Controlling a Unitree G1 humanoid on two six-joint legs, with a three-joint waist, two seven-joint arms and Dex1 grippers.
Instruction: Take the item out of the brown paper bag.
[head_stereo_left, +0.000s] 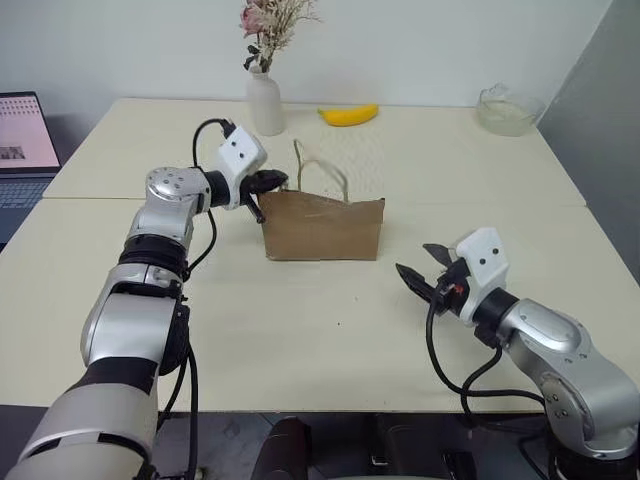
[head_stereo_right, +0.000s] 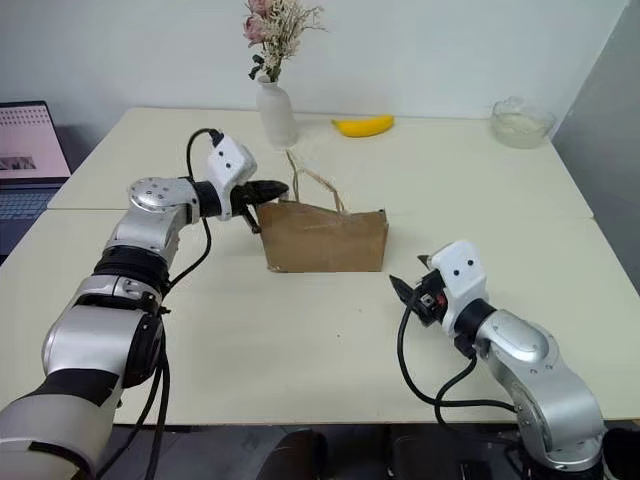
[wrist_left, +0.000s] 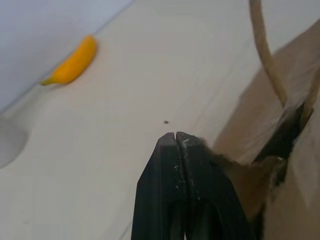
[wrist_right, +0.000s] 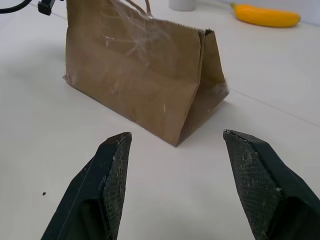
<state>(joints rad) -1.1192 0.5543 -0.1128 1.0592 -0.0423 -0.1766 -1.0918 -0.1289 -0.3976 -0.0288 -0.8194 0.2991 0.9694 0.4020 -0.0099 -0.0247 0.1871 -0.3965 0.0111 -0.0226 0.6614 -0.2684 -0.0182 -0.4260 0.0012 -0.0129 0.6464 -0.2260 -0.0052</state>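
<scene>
The brown paper bag (head_stereo_left: 322, 228) stands upright mid-table, its thin loop handles (head_stereo_left: 320, 170) sticking up from its open top. Its inside is dark in the left wrist view, so the item is hidden. My left gripper (head_stereo_left: 272, 181) is shut at the bag's upper left corner, its fingertips (wrist_left: 175, 136) right beside the torn rim of the bag (wrist_left: 295, 150); I see no paper between them. My right gripper (head_stereo_left: 414, 258) hangs open, low over the table to the right of the bag and apart from it, pointing at the bag's side (wrist_right: 145, 85).
A yellow banana (head_stereo_left: 348, 115) lies at the table's far side, next to a white vase (head_stereo_left: 265, 100) of dried flowers. A glass bowl (head_stereo_left: 508, 110) sits at the far right corner. A laptop (head_stereo_left: 25, 140) is off to the left.
</scene>
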